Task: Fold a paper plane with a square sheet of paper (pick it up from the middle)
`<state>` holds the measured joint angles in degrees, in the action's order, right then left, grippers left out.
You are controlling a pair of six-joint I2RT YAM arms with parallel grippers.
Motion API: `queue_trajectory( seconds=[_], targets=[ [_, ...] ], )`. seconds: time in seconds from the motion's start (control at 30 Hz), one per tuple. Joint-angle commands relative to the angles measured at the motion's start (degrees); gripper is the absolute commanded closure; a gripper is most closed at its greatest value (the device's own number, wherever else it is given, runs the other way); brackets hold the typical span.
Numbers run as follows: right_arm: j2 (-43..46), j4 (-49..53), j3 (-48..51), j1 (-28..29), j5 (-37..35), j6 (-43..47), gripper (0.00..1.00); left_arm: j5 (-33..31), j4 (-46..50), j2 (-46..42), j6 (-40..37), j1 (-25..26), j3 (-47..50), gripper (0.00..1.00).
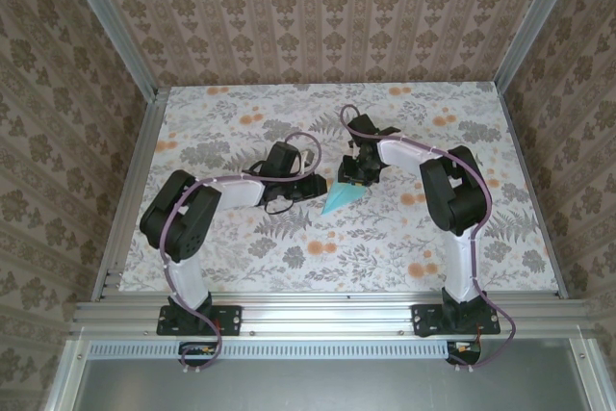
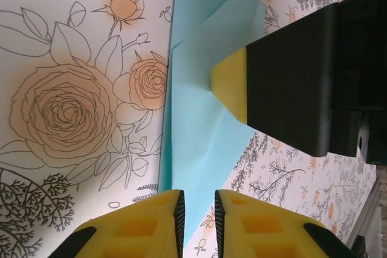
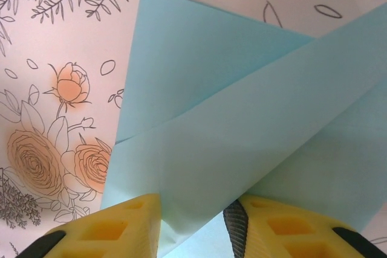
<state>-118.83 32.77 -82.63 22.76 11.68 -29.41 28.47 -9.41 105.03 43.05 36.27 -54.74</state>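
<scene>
1 turquoise sheet (image 1: 345,197), folded pointed | L pincer (image 2: 199,202) ajar | R pincer (image 3: 196,212) grip unclear

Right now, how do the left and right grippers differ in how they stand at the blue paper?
The left gripper has its jaws a narrow slit apart; the right gripper has them somewhat wider, part open. The right gripper straddles a raised fold of the turquoise paper; the left gripper sits at the paper's narrow end, with the paper's edge running toward the slit. Both have yellow fingers, and neither is plainly clamped on the paper.
</scene>
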Motion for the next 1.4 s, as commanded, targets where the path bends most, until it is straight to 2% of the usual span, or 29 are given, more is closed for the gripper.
queue_trajectory(
  seconds=[0.0, 0.3, 0.57, 0.93, 1.37],
  targets=[
    [-2.5, 1.1, 2.9, -0.2, -4.7, -1.4, 0.64, 0.1, -1.1, -0.3, 1.5, -0.1, 1.0, 0.77],
    [-3.4, 1.7, 3.1, 0.0, -5.6, -1.5, 0.70, 1.5, -1.2, 1.4, 1.7, 0.2, -0.4, 0.77],
    [-4.7, 3.2, 2.3, 0.1, -6.8, -1.3, 0.61, 3.1, -1.8, 2.5, 2.1, 0.8, -1.7, 0.78],
    [-5.3, 6.1, 1.9, 0.4, -11.9, -5.9, 0.64, 2.4, -7.1, 1.0, 3.7, 1.6, -0.3, 0.80],
    [-5.4, 6.2, 2.6, 0.4, -12.4, -9.0, 0.62, 2.4, -1.9, 4.3, -0.3, 3.1, -2.7, 0.87]
  ],
)
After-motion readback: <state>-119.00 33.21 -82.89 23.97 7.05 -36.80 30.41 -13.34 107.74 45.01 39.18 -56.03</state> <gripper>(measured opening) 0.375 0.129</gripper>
